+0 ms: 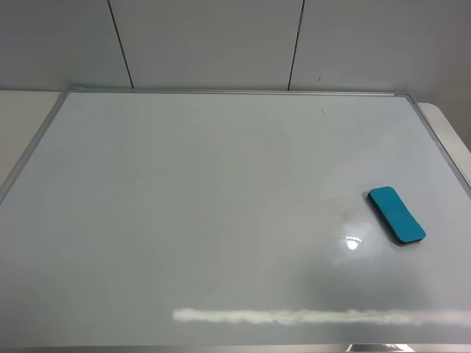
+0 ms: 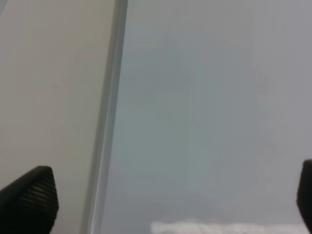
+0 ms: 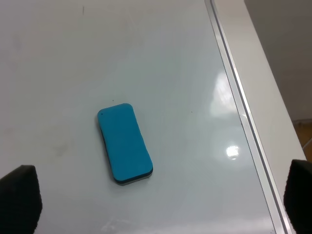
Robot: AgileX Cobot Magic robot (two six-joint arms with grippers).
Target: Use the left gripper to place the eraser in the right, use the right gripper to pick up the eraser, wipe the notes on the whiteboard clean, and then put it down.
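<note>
The teal-blue eraser (image 1: pixel 397 215) lies flat on the right part of the whiteboard (image 1: pixel 221 206), felt side down. It also shows in the right wrist view (image 3: pixel 125 143). My right gripper (image 3: pixel 160 197) is open and empty above the board, short of the eraser, which lies loose. My left gripper (image 2: pixel 168 200) is open and empty over the board's left silver frame (image 2: pixel 109 122). Neither arm shows in the exterior high view. No zigzag notes show; only a tiny dark tick (image 1: pixel 322 112) and faint smudges mark the board.
A pale tabletop (image 1: pixel 22 118) borders the board on the left and on the right (image 1: pixel 449 118). A grey panelled wall (image 1: pixel 221 44) stands behind. Light glare (image 1: pixel 352 243) reflects on the board near the eraser.
</note>
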